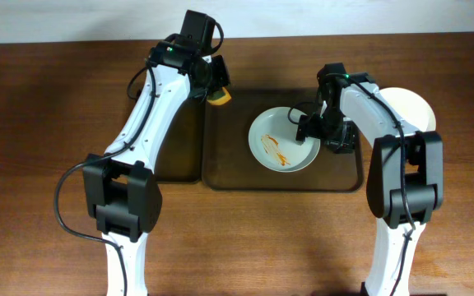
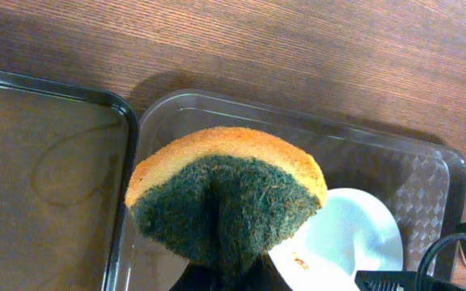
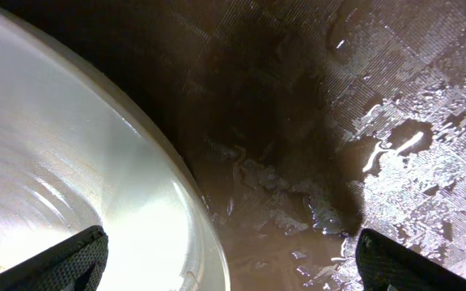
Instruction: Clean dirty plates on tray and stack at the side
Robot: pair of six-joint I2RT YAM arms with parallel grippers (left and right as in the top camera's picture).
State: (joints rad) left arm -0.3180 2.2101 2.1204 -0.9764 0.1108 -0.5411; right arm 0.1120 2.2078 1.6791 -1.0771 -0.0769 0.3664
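Robot test bench set up for dishwashing
Two white robot arms (image 1: 151, 107) stand at a wooden table (image 1: 39, 99) carrying dark plastic trays (image 1: 340, 174), a sauce-smeared white plate (image 1: 284, 141) and a green-and-yellow scouring sponge (image 2: 225, 194).

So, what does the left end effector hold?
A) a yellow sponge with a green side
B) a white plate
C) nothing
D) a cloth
A: the left end effector is shut on the sponge, its green side showing in the left wrist view.
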